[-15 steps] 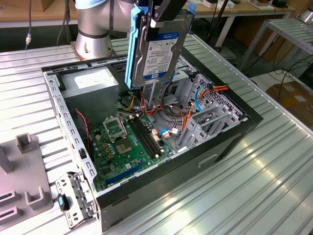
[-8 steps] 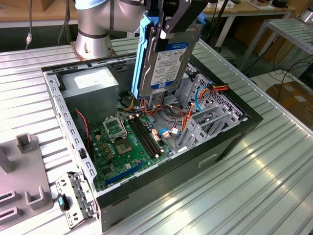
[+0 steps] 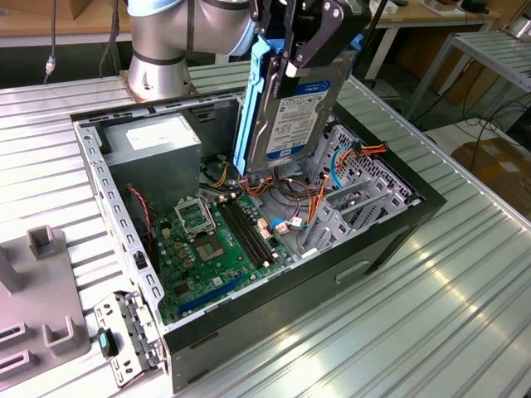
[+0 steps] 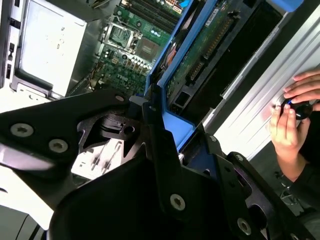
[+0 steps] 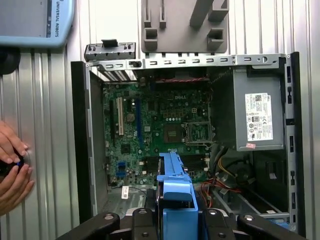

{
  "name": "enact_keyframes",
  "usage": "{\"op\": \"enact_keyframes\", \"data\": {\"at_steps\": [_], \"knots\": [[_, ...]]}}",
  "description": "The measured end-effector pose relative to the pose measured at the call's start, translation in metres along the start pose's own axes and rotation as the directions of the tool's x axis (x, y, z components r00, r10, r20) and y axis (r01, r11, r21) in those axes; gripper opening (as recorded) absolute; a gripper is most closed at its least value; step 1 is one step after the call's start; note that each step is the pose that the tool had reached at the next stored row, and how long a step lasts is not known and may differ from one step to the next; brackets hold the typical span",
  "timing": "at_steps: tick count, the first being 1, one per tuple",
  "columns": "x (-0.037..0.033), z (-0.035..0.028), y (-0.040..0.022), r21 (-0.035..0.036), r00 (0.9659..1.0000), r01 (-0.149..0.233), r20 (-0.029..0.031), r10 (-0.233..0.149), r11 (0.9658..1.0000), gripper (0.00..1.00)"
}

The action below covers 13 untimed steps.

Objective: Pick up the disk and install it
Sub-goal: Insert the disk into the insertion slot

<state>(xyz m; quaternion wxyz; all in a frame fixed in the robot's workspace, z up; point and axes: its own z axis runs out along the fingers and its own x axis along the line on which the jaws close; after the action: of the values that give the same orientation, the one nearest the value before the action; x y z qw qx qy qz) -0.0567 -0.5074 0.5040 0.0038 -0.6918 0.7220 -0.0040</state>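
My gripper (image 3: 288,60) is shut on the disk (image 3: 292,112), a grey metal drive in a bright blue carrier rail. The disk hangs upright, its lower end high above the motherboard (image 3: 211,240) inside the open computer case (image 3: 373,249). In the second wrist view the black fingers (image 4: 155,117) clamp the blue rail (image 4: 186,42), and the disk's green circuit side (image 4: 202,52) shows. In the first wrist view the blue carrier (image 5: 175,185) points down into the case between the gripper's black links (image 5: 175,222).
A grey power supply (image 3: 153,141) sits in the case's far corner. A metal drive cage (image 3: 357,199) with orange and blue cables lies beside the disk. A grey fixture (image 3: 41,290) and a bracket (image 3: 124,336) rest on the ribbed table. A person's hands (image 5: 12,167) are at the table edge.
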Motion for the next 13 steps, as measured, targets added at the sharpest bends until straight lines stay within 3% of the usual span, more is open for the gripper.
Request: {"op": "enact_keyframes", "data": {"at_steps": [7, 13], "knots": [[0.0038, 0.0047, -0.0249, 0.0001, 1.0000, 0.000, -0.0014, 0.000, 1.0000, 0.37], [0.0044, 0.0077, -0.0391, 0.0001, 1.0000, 0.000, -0.0026, 0.000, 1.0000, 0.37]]}}
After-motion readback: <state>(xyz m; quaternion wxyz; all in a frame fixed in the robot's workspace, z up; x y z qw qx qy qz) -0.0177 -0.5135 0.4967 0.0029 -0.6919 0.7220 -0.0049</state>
